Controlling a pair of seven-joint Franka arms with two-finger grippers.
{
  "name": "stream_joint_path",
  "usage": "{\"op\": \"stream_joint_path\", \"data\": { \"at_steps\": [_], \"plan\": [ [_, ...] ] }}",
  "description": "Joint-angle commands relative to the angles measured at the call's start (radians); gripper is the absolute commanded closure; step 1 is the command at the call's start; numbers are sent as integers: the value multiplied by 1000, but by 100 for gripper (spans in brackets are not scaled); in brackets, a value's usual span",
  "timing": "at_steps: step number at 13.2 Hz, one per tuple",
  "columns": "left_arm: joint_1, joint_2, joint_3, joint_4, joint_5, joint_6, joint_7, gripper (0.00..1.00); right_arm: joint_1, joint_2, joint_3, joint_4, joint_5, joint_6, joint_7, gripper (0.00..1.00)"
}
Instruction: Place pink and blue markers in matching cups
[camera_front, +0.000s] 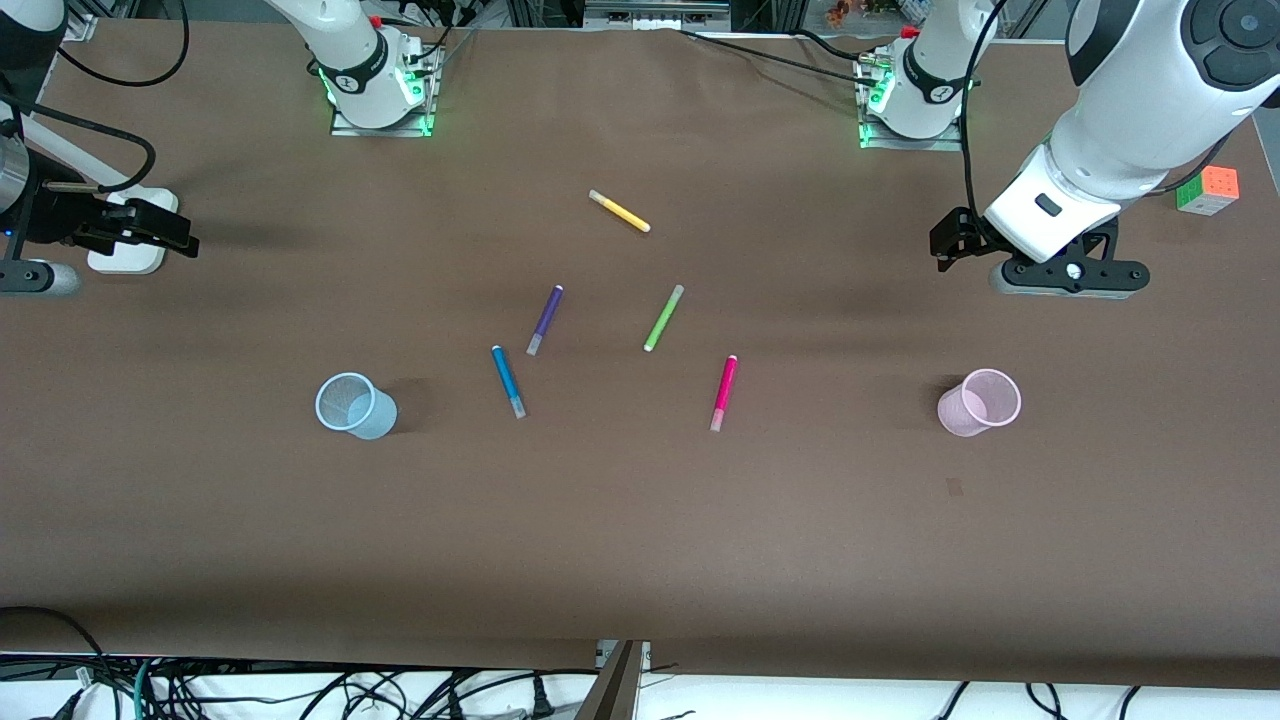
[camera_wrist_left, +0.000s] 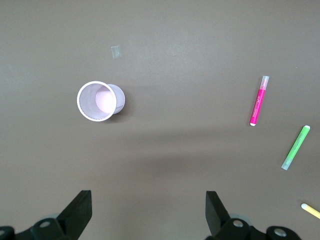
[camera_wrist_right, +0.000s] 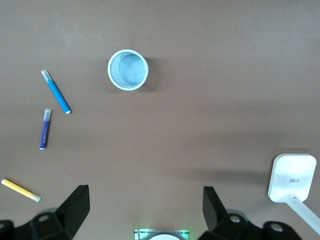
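Both my pincers hang wide and empty: left pincer (camera_wrist_left: 145, 215) over bare tabletop (camera_front: 640, 520) near the pink cup (camera_wrist_left: 100, 101), right pincer (camera_wrist_right: 142, 212) near the blue cup (camera_wrist_right: 128, 69); no writing on the pink marker (camera_wrist_left: 258, 102) is readable.

We find four markers clustered at mid-table. The blue marker (camera_front: 508, 381) lies just beside the purple marker (camera_front: 545, 320), apart but leaving a narrow gap. The pink marker (camera_front: 724, 393) lies near the green marker (camera_front: 663, 318), with more room around it. The yellow marker (camera_front: 619, 211) lies well apart. Bare cloth separates the cluster from the blue cup (camera_front: 355, 406) and the pink cup (camera_front: 979, 403); both stand upright, mouths unobstructed.
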Motion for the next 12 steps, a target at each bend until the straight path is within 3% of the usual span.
{"op": "stream_joint_path", "data": {
  "at_steps": [1,6,12],
  "plan": [
    [9,1,-2,16,-17,-13,23,0,-8,14,6,33,-9,-12,-12,0],
    [8,3,-1,13,-17,-16,23,0,10,45,17,33,2,28,7,0],
    [2,18,-10,13,-17,-15,21,0,139,163,17,32,5,135,5,0]
  ]
}}
